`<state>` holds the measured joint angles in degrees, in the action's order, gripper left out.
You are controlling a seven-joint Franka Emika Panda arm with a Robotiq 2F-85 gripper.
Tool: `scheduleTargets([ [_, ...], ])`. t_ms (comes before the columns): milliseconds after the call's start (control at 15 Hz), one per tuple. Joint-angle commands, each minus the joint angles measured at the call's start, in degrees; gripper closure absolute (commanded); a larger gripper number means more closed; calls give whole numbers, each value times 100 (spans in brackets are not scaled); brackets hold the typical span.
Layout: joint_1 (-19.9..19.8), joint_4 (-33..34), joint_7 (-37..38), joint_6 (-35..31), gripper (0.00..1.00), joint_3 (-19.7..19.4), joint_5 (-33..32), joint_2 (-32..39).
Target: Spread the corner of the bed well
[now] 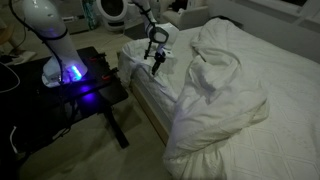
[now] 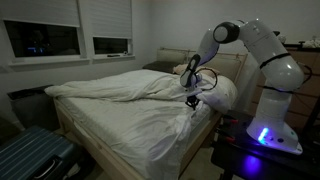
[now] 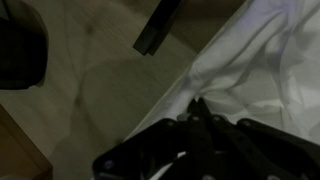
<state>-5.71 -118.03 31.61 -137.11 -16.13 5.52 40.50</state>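
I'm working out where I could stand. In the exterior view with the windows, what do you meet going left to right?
dark suitcase → bed → gripper, shut on the sheet corner → robot base with its blue light

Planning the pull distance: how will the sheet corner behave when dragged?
Likely floppy: the corner hangs in soft folds over the bed edge, so it should drape rather than hold shape. Probably light; it looks thin. The shut gripper seems to pinch only its edge, so the heaped rest may lag behind.
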Motion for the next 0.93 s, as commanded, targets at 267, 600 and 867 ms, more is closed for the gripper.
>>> scheduleTargets([
  [267,349,-2387,94,-1044,100,-707,-300,-1659],
  [600,331,-3386,132,-1370,100,-1421,-961,-2368],
  [867,285,-3841,227,-1477,100,-1948,-1612,-2714],
])
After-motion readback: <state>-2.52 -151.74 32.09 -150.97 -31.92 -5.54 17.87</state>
